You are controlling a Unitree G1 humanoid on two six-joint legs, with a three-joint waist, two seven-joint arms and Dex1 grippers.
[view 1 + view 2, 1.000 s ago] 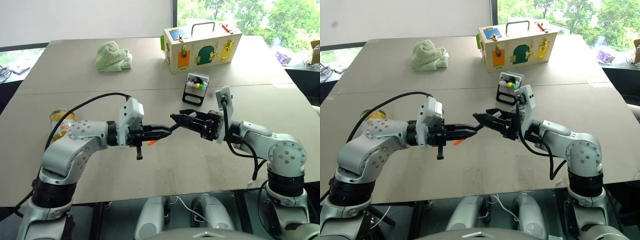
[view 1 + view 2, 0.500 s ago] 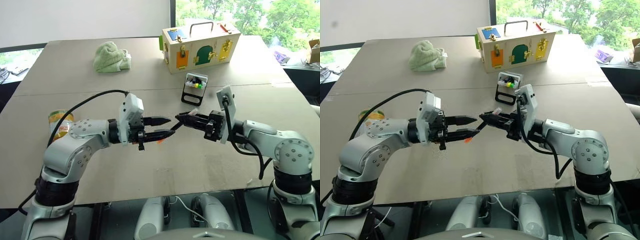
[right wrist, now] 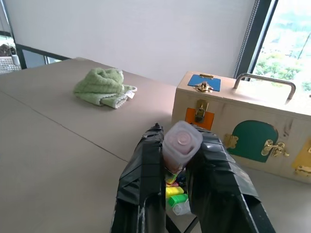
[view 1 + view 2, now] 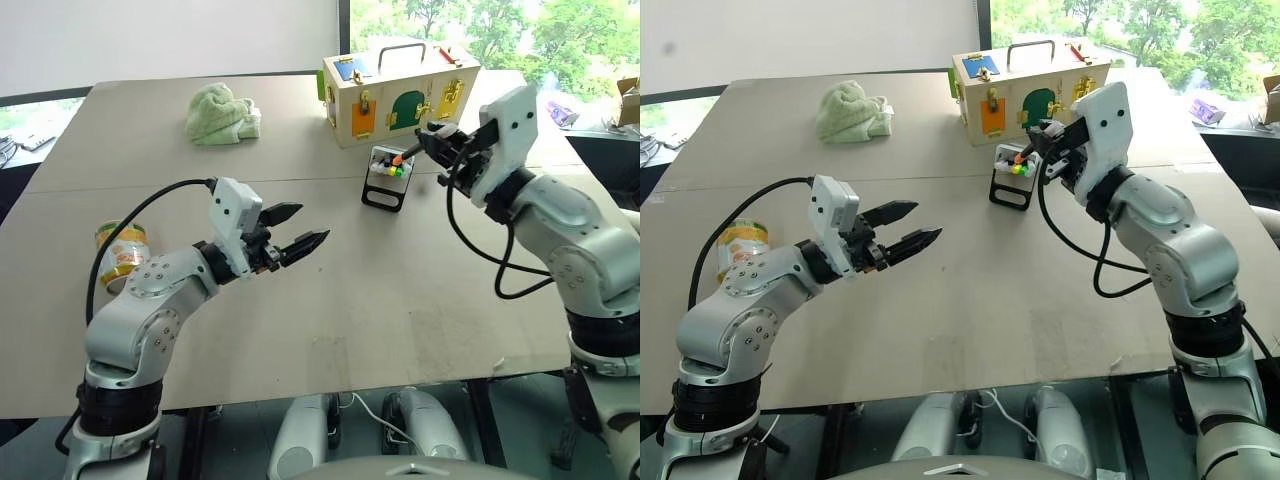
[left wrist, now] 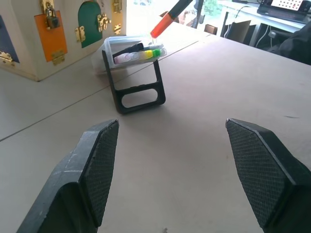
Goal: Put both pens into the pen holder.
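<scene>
The pen holder (image 4: 388, 180), a small black stand with a pale rim, sits on the table in front of the wooden box. Coloured caps and a dark barrel (image 5: 130, 48) lie in it; I cannot tell if that barrel is the second pen. My right gripper (image 4: 432, 140) is shut on the black pen (image 3: 181, 143). The pen's orange end (image 4: 400, 158) points down just over the holder's rim. My left gripper (image 4: 311, 225) stands open and empty over the middle of the table, left of the holder and well apart from it.
A wooden latch box (image 4: 400, 90) with a handle stands right behind the holder. A green cloth (image 4: 222, 113) lies at the back left. A yellow can (image 4: 120, 252) stands near my left elbow.
The left gripper opened and drew back to the left. The right gripper shut on the pen, took it from the left, and carried it up and away to the holder.
</scene>
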